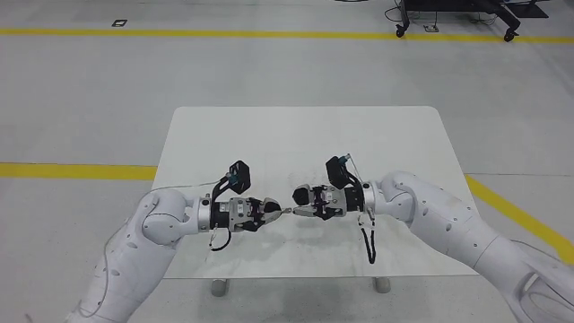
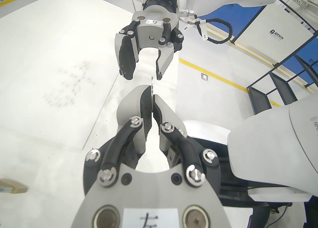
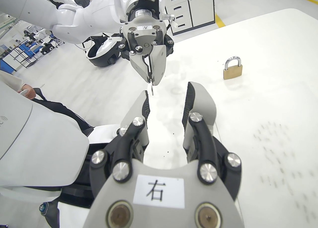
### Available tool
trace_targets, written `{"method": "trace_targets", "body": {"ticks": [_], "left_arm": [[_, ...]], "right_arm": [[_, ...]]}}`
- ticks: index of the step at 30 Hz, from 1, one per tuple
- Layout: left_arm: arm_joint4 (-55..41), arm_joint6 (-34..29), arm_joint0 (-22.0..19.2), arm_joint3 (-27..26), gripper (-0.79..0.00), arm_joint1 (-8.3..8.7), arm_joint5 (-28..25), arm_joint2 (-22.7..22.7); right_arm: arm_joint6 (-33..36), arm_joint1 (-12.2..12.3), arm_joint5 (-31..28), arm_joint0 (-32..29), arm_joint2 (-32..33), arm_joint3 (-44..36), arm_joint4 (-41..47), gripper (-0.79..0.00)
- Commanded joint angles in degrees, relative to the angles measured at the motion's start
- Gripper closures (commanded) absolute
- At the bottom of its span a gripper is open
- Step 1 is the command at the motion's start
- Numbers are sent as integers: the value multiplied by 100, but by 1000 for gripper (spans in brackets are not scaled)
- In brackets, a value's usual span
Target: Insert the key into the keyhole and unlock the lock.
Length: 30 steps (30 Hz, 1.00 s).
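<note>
We count one key, one padlock, two end effectors and one bench.

In the top view the two arms meet in the lower middle of the frame, above the near part of the white bench [image 1: 359,135]. The left end effector [image 1: 272,211] comes in from the lower left and the right end effector [image 1: 299,206] from the lower right. They point at each other, tip to tip and close together.

The left end effector [image 2: 152,95] is closed on the single key [image 2: 151,87]. Its two dark pads press the flat metal edge-on, and a short piece of the key sticks out past the fingertips toward the other arm. The key is in the air, not touching the bench.

The right end effector [image 3: 169,92] is open and holds nothing, with its two fingers spread. The key's free end [image 3: 151,90] sits just beside the tip of one of those fingers, and we cannot tell whether they touch.

The one padlock [image 3: 232,70] has a brass body and a silver shackle. It stands upright on the bench [image 3: 273,52] with the shackle on top, and the shackle looks shut. It is well apart from both end effectors, and nothing touches it.
</note>
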Motion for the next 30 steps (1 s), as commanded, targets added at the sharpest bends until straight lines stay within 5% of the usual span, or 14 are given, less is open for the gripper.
{"method": "trace_targets", "body": {"ticks": [1, 11, 25, 30], "left_arm": [[8, 20, -24, 10, 0, 20, 0, 44], [138, 201, -143, 126, 0, 98, 0, 242], [242, 491, -229, 177, 0, 187, 0, 401], [225, 643, -230, 213, 0, 213, 13, 401]], "right_arm": [[48, -19, 0, -2, 7, 9, 45, -271], [289, -108, 0, -18, -1, -30, 155, -225], [489, -231, 0, 8, -39, -3, 288, 0], [551, -257, 0, 21, -101, -87, 375, 0]]}}
